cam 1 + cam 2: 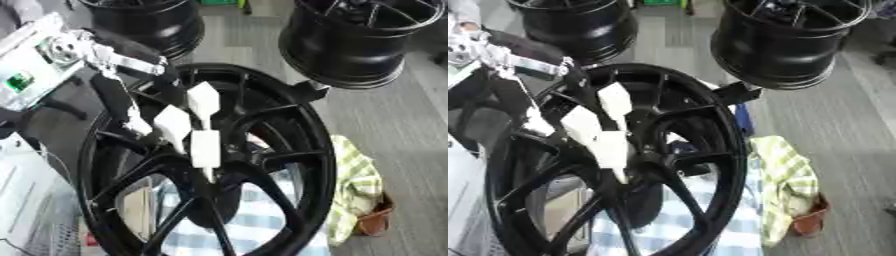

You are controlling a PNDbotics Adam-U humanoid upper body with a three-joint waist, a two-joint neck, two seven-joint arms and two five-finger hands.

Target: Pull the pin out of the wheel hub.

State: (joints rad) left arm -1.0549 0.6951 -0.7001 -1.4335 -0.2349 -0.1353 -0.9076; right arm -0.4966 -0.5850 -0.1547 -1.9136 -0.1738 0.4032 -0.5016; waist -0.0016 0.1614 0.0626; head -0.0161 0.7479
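Note:
A large black spoked wheel hub (289,120) stands tilted in the middle of both views. My left hand (188,127), black with silver-white links, comes in from the upper left on a silver-jointed arm (105,55) and reaches over the hub's upper left part. Its fingers (206,147) are apart there, short of the white blocks that stand at the hub's centre. The hand holds no pin. My right hand shows in neither view.
Two more black wheels (359,35) (153,20) stand at the back. A blue-and-white checked cloth (254,220) lies under the hub, with a yellow-green checked cloth (359,185) and a brown object (376,222) to its right. White equipment (26,200) fills the left edge.

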